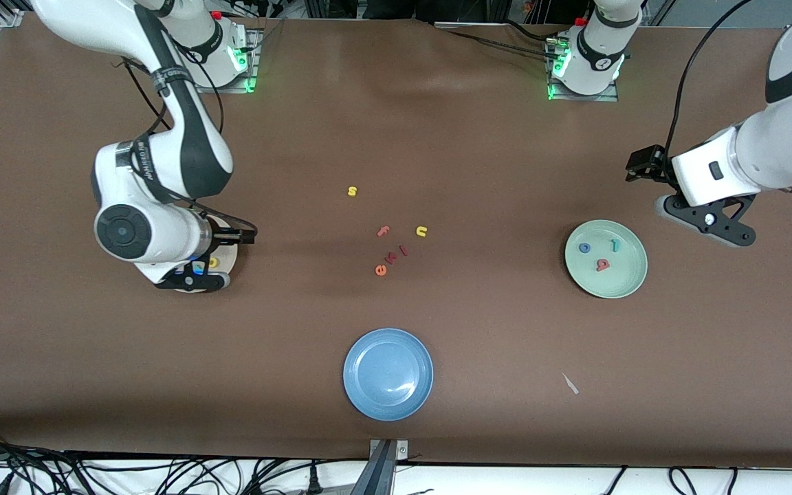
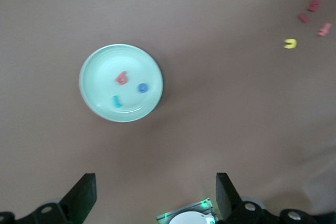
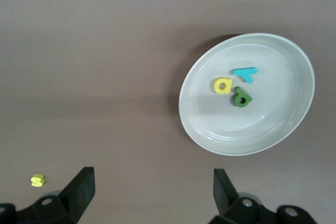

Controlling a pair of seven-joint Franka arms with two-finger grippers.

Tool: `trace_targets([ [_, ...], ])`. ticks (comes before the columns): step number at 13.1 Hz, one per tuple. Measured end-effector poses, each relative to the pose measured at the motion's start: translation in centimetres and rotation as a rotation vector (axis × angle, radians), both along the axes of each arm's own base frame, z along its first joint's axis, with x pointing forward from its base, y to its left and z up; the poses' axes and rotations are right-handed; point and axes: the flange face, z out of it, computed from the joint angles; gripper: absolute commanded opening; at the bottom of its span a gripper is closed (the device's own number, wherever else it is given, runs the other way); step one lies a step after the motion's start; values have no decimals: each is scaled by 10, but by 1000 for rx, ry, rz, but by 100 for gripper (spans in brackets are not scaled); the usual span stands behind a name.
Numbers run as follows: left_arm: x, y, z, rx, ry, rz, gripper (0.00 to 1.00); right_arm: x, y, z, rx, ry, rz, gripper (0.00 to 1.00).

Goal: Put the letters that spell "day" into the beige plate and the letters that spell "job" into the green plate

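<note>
Landmark: blue plate (image 1: pixel 388 373), on the desk (image 1: pixel 478 330) at the edge nearest the front camera.

- Toward the right arm's end from the blue plate, farther from the camera: beige plate (image 3: pixel 247 94), mostly hidden under the right arm in the front view. Right gripper (image 3: pixel 149 195) hangs above the desk close by it, jaws wide, holding nothing. In the plate lie yellow "a" (image 3: pixel 222 85), dark green "d" (image 3: pixel 241 97) and teal "y" (image 3: pixel 245 74), bunched near the middle, "a" and "d" just beside each other. Judged: "day" is delivered.
- Farther from the camera than the blue plate, mid-desk: leftovers. Yellow "s" (image 1: pixel 352 191), pink "f" (image 1: pixel 383 232), yellow "u" (image 1: pixel 421 231), orange "e" (image 1: pixel 381 270), two small reddish pieces beside it. None belongs to either word, so they stay out.
- Toward the left arm's end from the blue plate: green plate (image 1: pixel 606 258), with blue "o" (image 1: pixel 584 247), teal "j" (image 1: pixel 615 245) and salmon-red "b" (image 1: pixel 602 264), apart from one another. Left gripper (image 2: pixel 156 199) hovers near it, jaws spread, empty.

Judged: both words sorted; nothing left to carry.
</note>
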Motion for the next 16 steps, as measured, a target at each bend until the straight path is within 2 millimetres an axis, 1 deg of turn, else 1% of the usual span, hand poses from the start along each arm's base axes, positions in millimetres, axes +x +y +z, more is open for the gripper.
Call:
trace_targets([
  [1,-5,-5,8,-4,-7,19,100,3,-7,3,11,-2,2,100],
  [2,-9,-5,16,-26,-10,47,100,5,-11,5,19,-3,-2,100],
  [3,-10,4,21,-37,-12,84,100,6,-16,6,23,-2,-8,100],
  [4,-10,17,23,-31,-15,120,100,7,-20,6,25,0,-14,100],
  [5,-11,25,23,-18,-22,141,100,8,-25,6,25,1,-22,100],
  [7,-16,23,24,-1,-72,154,100,10,-35,7,25,-1,-36,100],
  [8,-21,22,23,6,-102,158,100,11,-39,11,24,-5,-41,100],
  [10,-38,23,21,17,-127,166,100,9,-51,27,1,-1,-43,100],
  [12,-53,24,27,19,-146,168,100,5,-72,45,-20,16,-63,100],
  [14,-62,26,34,-13,-168,183,100,4,-99,64,-23,39,-101,100],
  [15,-67,30,35,-37,-169,199,100,4,-109,74,-23,42,-116,100],
  [16,-72,34,35,-47,-170,210,100,4,-115,82,-22,38,-125,100],
])
